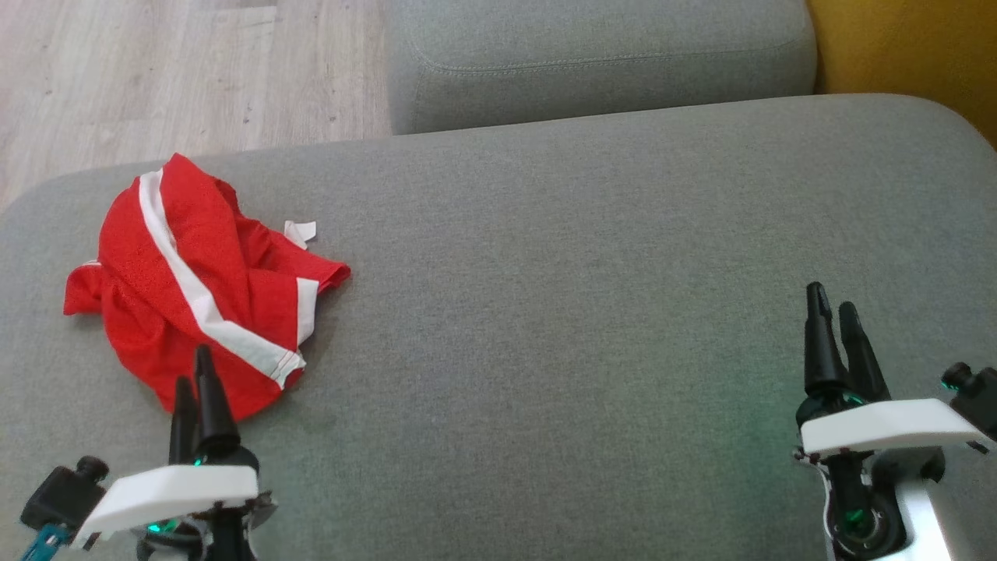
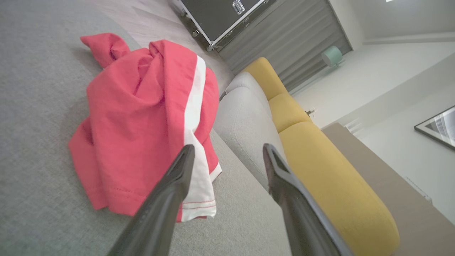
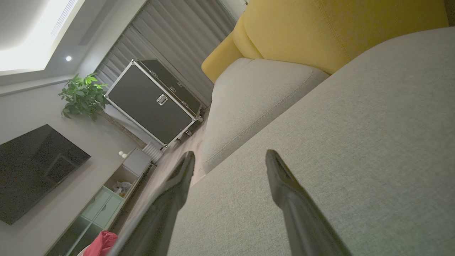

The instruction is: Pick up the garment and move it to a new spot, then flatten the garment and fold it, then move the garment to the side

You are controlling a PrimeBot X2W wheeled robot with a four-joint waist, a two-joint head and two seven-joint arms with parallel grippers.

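Currently on the seat: a crumpled red fabric garment [image 1: 202, 288] with white bands lies bunched in a heap at the left of the head view, on the wide grey woven seat cushion [image 1: 561, 312].
Garment detail: one white band runs diagonally across the heap. A small white tab sticks out at its upper right edge.
Left gripper: the left gripper [image 1: 195, 368] sits at the lower left of the head view, with its two long dark fingers [image 2: 170, 192] pointing up at the heap's near edge.
Left fingers: they are spread wide and nothing is between them. In the left wrist view, one tip overlaps the white hem; I cannot tell whether it touches the cloth.
Right gripper: the right gripper [image 1: 832, 299] sits at the lower right of the head view over bare grey cushion, well apart from the garment.
Right fingers: they are spread wide in the right wrist view and hold nothing.
Behind the seat: a second grey rounded cushion [image 1: 600, 54] lies at the top centre, and a mustard-yellow padded cushion [image 1: 903, 47] fills the upper right corner.
Floor: pale wood-plank floor [image 1: 156, 70] shows at the upper left.
Room, right wrist view: a black metal-edged flight case [image 3: 153, 103] stands left of centre. A leafy green potted plant [image 3: 83, 94] is at its left, a dark flat television screen [image 3: 32, 170] is at the left edge, and a grey pleated curtain [image 3: 177, 32] hangs at the top.
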